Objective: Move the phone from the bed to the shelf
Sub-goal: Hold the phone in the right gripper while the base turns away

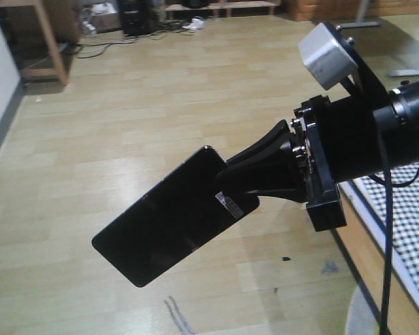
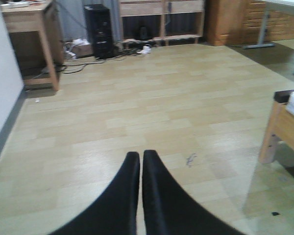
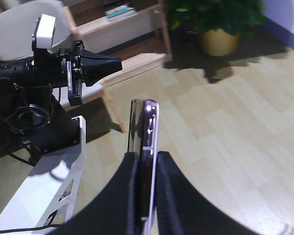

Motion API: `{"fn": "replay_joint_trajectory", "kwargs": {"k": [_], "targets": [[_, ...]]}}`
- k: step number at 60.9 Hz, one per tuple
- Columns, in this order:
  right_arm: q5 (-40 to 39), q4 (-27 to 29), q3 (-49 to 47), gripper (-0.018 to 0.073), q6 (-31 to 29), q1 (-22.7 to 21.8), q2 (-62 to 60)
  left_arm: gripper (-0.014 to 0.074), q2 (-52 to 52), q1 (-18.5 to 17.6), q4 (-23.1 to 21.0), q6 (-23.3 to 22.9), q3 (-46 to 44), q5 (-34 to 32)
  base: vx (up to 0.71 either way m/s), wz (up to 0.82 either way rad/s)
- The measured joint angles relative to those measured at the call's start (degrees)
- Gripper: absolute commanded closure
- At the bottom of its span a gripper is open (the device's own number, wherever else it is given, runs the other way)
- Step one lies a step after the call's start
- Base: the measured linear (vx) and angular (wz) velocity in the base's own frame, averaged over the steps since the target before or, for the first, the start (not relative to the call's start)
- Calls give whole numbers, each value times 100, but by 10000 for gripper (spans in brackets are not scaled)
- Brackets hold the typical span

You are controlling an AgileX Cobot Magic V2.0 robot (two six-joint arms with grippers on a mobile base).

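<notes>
The phone [image 1: 174, 216] sits clamped in my right gripper [image 1: 229, 179], held in the air above the wood floor [image 1: 160, 105] w/ nothing under it. The grip is at one short end, the end w/ the small white sticker [image 1: 230, 204], which lies right beside my fingertips. The rest of the slab runs out past the tips and tilts down and away from them in the front view, glossy black face toward the cam.

In my right wrist view the phone [image 3: 146, 127] shows edge-on, upright betw. my two fingers [image 3: 174, 188], one pressed on each flat face. Most of its length pokes out beyond them, and its side buttons are visible.

The bed [image 1: 412, 223], in checked fabric, is back behind my right wrist and low, well apart from the phone. The shelf [image 3: 139, 58], pale boards, is ahead of the right fingertips and off to their left, not near. A potted plant [image 3: 218, 41] stands ahead to their right.

My left gripper [image 2: 140, 156] has its fingers together, only a thin slit betw. them and nothing in it, over bare floor.
</notes>
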Motion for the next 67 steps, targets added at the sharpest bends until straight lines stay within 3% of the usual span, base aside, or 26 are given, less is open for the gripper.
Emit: {"fn": "replay_joint_trajectory", "kwargs": {"k": [30,67], "targets": [[10,16,0,561,0,0,0,596,0,0,0,0,0,0,-10,39],[10,16,0,561,0,0,0,596,0,0,0,0,0,0,3,-8]]}}
